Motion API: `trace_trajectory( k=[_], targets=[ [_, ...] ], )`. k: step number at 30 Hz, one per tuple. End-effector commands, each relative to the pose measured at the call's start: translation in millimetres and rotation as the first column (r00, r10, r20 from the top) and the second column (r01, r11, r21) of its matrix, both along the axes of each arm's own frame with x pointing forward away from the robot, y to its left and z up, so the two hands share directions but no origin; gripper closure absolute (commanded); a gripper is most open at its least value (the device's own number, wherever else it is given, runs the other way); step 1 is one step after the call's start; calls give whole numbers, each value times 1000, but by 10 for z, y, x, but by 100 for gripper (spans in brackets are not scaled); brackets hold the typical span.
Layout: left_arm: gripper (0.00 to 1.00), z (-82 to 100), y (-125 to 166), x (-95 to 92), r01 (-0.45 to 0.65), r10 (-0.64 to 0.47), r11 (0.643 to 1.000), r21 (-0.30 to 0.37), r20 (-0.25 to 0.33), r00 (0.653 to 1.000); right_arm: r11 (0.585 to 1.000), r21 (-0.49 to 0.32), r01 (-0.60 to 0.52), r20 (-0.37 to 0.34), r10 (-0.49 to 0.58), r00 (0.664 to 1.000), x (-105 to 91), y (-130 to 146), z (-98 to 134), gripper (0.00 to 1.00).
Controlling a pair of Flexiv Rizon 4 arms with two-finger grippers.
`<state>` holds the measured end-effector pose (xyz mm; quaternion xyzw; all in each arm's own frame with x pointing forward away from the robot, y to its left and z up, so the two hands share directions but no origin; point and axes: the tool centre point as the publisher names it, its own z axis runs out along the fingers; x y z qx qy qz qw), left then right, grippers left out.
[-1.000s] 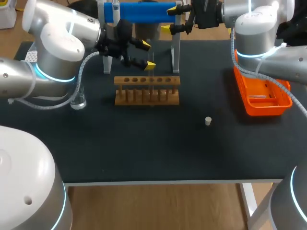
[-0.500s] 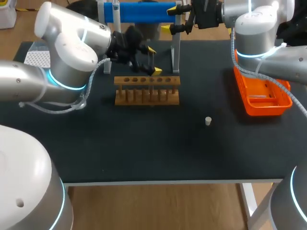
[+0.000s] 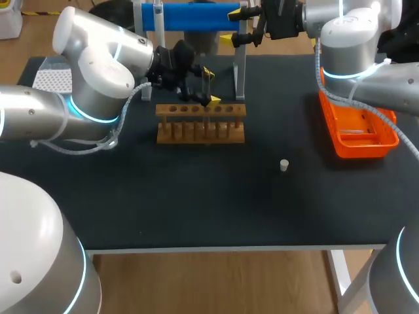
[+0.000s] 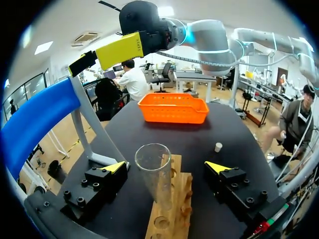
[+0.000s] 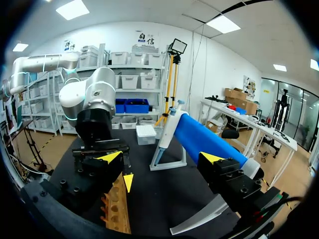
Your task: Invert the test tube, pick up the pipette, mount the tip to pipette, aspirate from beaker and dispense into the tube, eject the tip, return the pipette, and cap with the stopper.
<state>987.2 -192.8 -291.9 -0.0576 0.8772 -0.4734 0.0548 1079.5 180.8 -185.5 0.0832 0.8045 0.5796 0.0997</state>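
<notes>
A clear test tube [image 4: 154, 174] stands upright in the wooden rack [image 4: 172, 209], its open mouth up. My left gripper [image 4: 166, 167] is open and straddles the tube, with neither finger touching the glass. From above, this left gripper [image 3: 210, 86] sits over the rack [image 3: 200, 122] near its middle. At the table's back, my right gripper [image 3: 230, 26] is open at the right end of the pipette stand's blue crossbar; the white pipette hangs at the other end. The crossbar [image 5: 199, 137] lies just ahead of the right gripper [image 5: 161, 157]. A small white stopper [image 3: 284, 165] stands right of the rack.
An orange tray [image 3: 357, 131] sits at the right edge under my right arm. A white tip box [image 3: 51, 80] shows at the far left behind my left arm. The pipette stand's legs [image 3: 239, 72] rise just behind the rack.
My left arm swung right and brought its open gripper around the tube in the rack. It now covers the glass beaker at the left. My right arm stayed put.
</notes>
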Motion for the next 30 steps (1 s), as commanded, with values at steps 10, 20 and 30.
trace_trajectory(
  k=[10, 20, 30],
  targets=[
    [0, -58, -69, 43, 37, -37, 999, 22, -1, 999, 1000, 0, 3, 1, -3, 1000, -13, -4, 2, 0],
    [0, -57, -41, 87, 29, -29, 999, 33, 0, 1000, 1000, 0, 3, 1, -3, 1000, -13, -4, 2, 0],
    [0, -45, -27, 89, 33, -33, 999, 32, 4, 999, 1000, 0, 3, 1, -3, 1000, -13, -4, 2, 0]
  ],
)
